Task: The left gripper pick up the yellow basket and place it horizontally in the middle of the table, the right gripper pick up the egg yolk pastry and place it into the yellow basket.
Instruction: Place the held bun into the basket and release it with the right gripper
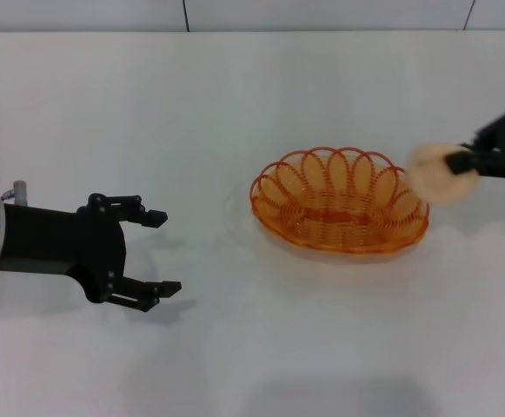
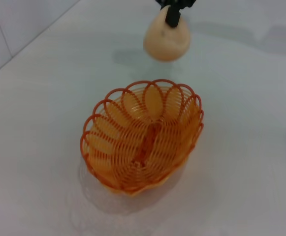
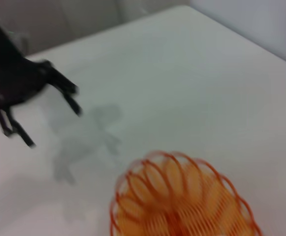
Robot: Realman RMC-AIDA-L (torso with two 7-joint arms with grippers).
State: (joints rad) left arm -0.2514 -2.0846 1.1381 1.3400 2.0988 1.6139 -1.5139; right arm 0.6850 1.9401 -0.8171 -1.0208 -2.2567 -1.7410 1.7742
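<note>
- Right gripper (image 1: 459, 162): jaws pinching the egg yolk pastry (image 1: 440, 174), held above the table (image 1: 235, 95)
- Yellow basket (image 1: 339, 201): just left of those jaws, resting lengthwise
- Left gripper (image 1: 158, 252): jaws spread, holding nothing, well apart from the basket

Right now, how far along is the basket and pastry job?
Done: the yellow basket sits lengthwise mid-table, empty, and the left gripper hangs open well to its left. In hand: the right gripper holds the egg yolk pastry beside the basket's right end. Left: lowering it in and releasing.
</note>
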